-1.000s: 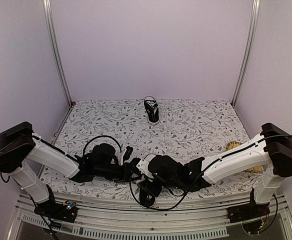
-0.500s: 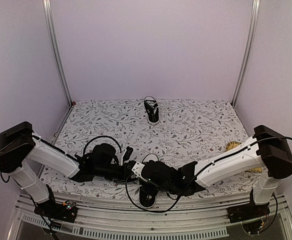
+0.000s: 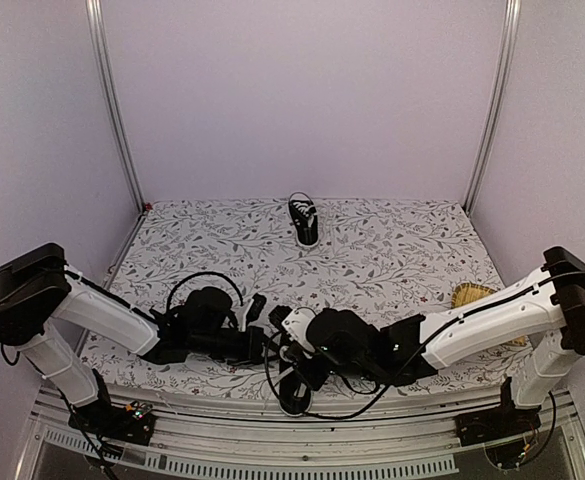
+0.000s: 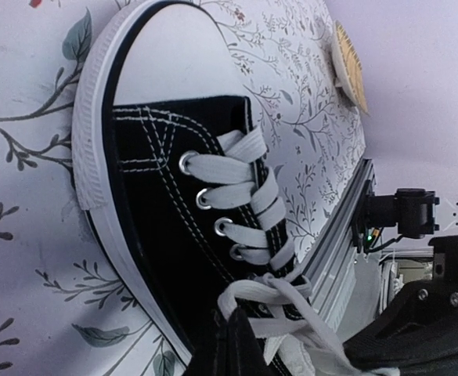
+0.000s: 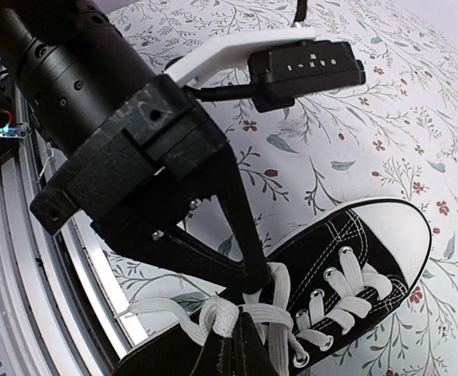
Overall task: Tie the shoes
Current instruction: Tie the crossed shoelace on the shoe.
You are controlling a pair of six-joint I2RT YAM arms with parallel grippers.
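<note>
**Item 1. Near shoe (image 5: 346, 258).** Black canvas sneaker with a white toe cap and sole. It lies at 6 o'clock on the floral-covered table (image 3: 392, 250), right at the near edge and between the two arms. This is judged to be the shoe being worked on, placed there so both wrists can reach its tongue.

**Item 2. White lace (image 4: 248, 184).** It is threaded through the eyelets. The loose strands are gathered in a bunch at the top of the tongue, and no finished bow can be seen.

**Item 3. Left gripper (image 5: 256, 278).** It comes in from 9 o'clock. The jaws are fully closed, pinching a lace strand above the tongue, probably to keep that strand taut.

**Item 4. Right gripper (image 5: 232, 352).** It comes in from 3 o'clock. The fingers are pressed together on the bunched lace just beside the left gripper's pinch. The two grips sit close enough to suggest a crossing or looping step.

**Item 5. Far shoe (image 3: 304, 221).** It stands at 12 o'clock near the back wall, well apart from both arms. It appears to have been set aside for later, and whether its lace is tied is too small to tell.

**Item 6. Tan woven disc (image 3: 472, 294).** It lies at 3 o'clock and takes no part in the task.
</note>
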